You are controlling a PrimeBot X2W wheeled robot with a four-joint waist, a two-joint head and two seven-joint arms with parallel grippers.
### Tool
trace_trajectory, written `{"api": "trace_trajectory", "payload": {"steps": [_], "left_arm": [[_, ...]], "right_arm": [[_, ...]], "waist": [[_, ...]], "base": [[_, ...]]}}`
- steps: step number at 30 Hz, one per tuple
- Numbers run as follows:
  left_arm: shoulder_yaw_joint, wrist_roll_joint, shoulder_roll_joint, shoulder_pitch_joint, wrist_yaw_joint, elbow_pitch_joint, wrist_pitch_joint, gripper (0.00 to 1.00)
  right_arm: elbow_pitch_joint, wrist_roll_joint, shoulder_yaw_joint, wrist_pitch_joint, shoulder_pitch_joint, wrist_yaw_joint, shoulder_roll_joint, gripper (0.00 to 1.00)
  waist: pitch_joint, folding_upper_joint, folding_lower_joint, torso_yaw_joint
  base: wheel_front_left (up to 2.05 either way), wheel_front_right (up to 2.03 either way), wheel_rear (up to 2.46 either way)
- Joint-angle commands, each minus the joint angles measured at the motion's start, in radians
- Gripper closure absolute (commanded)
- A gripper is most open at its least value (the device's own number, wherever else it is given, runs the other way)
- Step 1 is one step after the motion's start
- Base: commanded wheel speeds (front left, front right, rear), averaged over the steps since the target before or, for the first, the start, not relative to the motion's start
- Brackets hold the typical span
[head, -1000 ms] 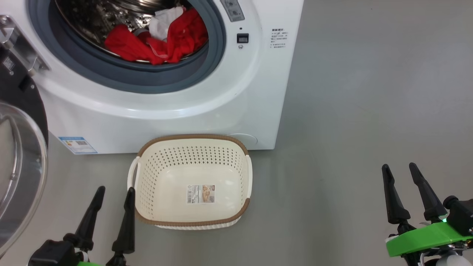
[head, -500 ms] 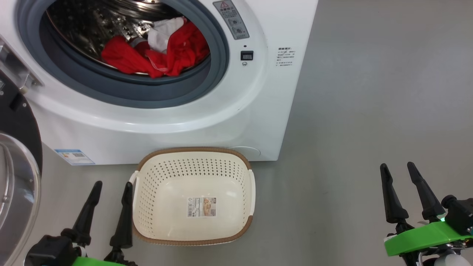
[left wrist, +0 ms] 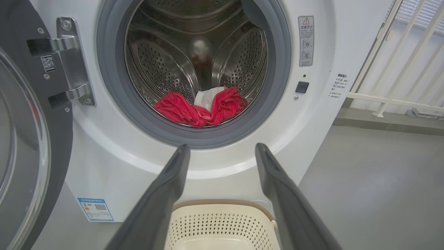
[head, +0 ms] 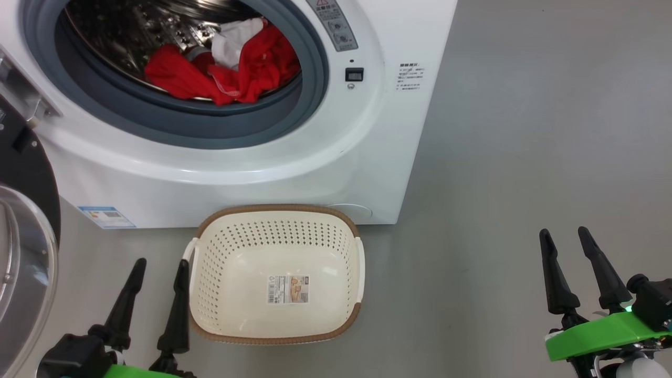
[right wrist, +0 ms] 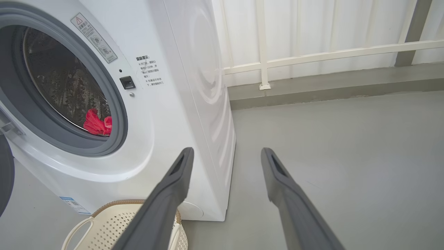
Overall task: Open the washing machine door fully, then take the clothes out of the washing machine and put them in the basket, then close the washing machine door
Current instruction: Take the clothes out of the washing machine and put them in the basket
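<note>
Grey floor (head: pixel 525 131), basket (head: pixel 278 208) at washer (head: pixel 236 173) foot: L gripper (head: pixel 161 262), R gripper (head: pixel 563 231) fingers open, empty; risk: clothes (head: pixel 262 58) may snag gasket (head: pixel 210 123), miss basket.

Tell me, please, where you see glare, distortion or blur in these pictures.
Head view: even light, sharp, soft white glare on the basket floor. Left wrist view: bright reflections in the steel drum, the washing machine with its right edge bowed by the lens. Right wrist view: ringed sheen on its side panel.

The washer (head: pixel 315 173) mouth gapes open, way in free over the basket (head: pixel 278 208); the door (head: pixel 26 168) juts out at left.
</note>
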Motion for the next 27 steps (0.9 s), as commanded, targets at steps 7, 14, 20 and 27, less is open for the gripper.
{"api": "trace_trajectory", "payload": {"steps": [7, 14, 20, 27], "left_arm": [[0.021, 0.013, 0.011, -0.072, -0.006, 0.015, -0.005, 0.0], [0.0, 0.038, 0.012, -0.257, -0.006, 0.137, -0.005, 0.0], [-0.055, 0.053, 0.029, -0.481, -0.006, 0.323, -0.005, 0.0], [-0.112, 0.055, 0.07, -0.766, -0.006, 0.597, -0.002, 0.0]], "right_arm": [[-0.034, 0.006, 0.025, -0.006, -0.042, 0.007, -0.006, 0.0], [-0.04, 0.007, 0.039, -0.006, -0.077, 0.007, 0.002, 0.0], [-0.044, 0.009, 0.05, -0.006, -0.115, 0.007, 0.013, 0.0], [-0.053, 0.014, 0.059, -0.006, -0.154, 0.007, 0.035, 0.0]], "waist": [[0.033, -0.0001, 0.0, 0.0], [0.103, -0.0001, 0.0, -0.012], [0.18, -0.0001, 0.0, -0.041], [0.272, -0.0001, 0.0, -0.087]], "base": [[0.0, 0.0, 0.0], [0.0, 0.0, 0.0], [0.0, 0.0, 0.0], [0.0, 0.0, 0.0]]}}
